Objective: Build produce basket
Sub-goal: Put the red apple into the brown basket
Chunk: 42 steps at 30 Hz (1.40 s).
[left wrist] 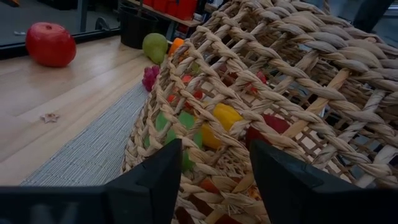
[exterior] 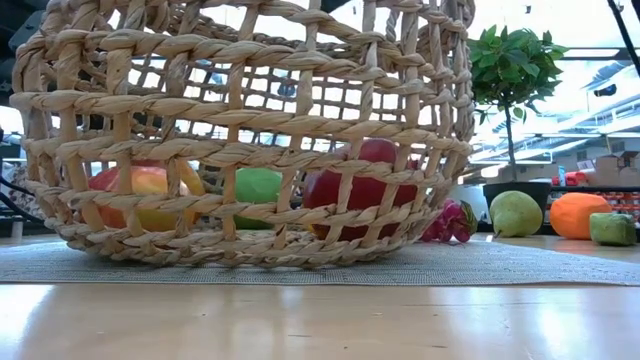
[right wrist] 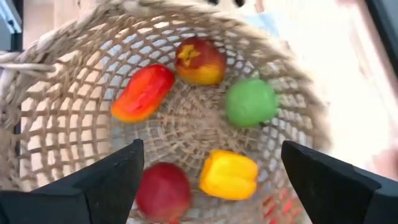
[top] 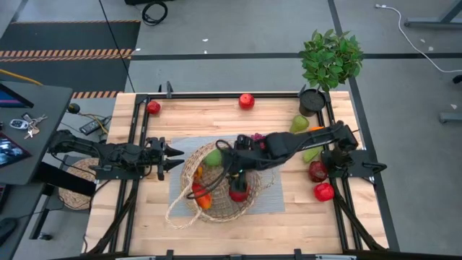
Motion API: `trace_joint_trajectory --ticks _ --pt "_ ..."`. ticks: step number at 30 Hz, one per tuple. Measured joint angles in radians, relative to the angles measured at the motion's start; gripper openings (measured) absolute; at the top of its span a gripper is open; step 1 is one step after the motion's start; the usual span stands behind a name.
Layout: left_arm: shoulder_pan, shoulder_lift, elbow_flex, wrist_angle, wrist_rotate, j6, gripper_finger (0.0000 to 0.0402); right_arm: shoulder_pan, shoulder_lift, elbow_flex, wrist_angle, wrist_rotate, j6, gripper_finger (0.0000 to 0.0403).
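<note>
The tan wicker basket (top: pixel 216 184) stands on a grey mat (top: pixel 180 198) at the table's middle. Inside lie a red-orange mango (right wrist: pixel 142 93), a red-yellow apple (right wrist: pixel 200 60), a green apple (right wrist: pixel 250 102), a yellow pepper (right wrist: pixel 229 174) and a red apple (right wrist: pixel 163 190). My right gripper (right wrist: pixel 211 180) hangs open above the basket's mouth, nothing between its fingers. My left gripper (top: pixel 177 158) is at the basket's left side, half open. More produce lies on the table: red apples (top: pixel 247 101), a green pear (top: pixel 299 124), purple grapes (top: pixel 256 137). My left gripper has the basket's woven wall (left wrist: pixel 214 177) on its left side just beyond its two fingers (left wrist: pixel 155 183). The fingers come in about level from the table's left. Their dark bodies hide part of the wall. The basket's bottom (exterior: pixel 250 255) rests on the mat.
A potted plant (top: pixel 328 61) stands at the far right corner. Two red fruits (top: pixel 321 180) and a green one (top: pixel 312 154) lie by the right arm's base. A red apple (top: pixel 153 107) sits far left. Black rails (top: pixel 216 94) edge the table.
</note>
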Motion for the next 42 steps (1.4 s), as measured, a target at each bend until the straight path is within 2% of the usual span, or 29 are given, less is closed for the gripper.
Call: trace_joint_trajectory --ticks 9,11,17,23,25,29,32,39,42 --pt "0.0 0.0 0.0 0.0 0.0 0.0 0.0193 -0.083 -0.136 -0.025 -0.05 0.012 -0.05 0.0356" --pt "0.0 0.0 0.0 0.0 0.0 0.0 0.0193 -0.09 -0.169 -0.025 -0.081 0.042 -0.036 0.0351" --pt "0.0 0.0 0.0 0.0 0.0 0.0 0.0196 -0.089 -0.251 -0.025 -0.201 0.14 0.068 0.0348" --pt "0.0 0.0 0.0 0.0 0.0 0.0 0.0193 -0.084 -0.264 -0.025 -0.393 0.222 0.196 0.0348" --pt "0.0 0.0 0.0 0.0 0.0 0.0 0.0195 -0.079 -0.266 -0.042 -0.402 0.223 0.214 0.0348" --pt "0.0 0.0 0.0 0.0 0.0 0.0 0.0198 -0.075 -0.311 -0.134 -0.398 0.195 0.238 0.0348" --pt "0.0 0.0 0.0 0.0 0.0 0.0 0.0197 -0.075 -0.381 -0.251 -0.384 0.192 0.274 0.0348" --pt "0.0 0.0 0.0 0.0 0.0 0.0 0.0194 -0.078 -0.61 -0.548 -0.143 0.224 0.251 0.0348" --pt "0.0 0.0 0.0 0.0 0.0 0.0 0.0196 -0.097 -0.678 -0.651 -0.144 0.216 0.293 0.0348"
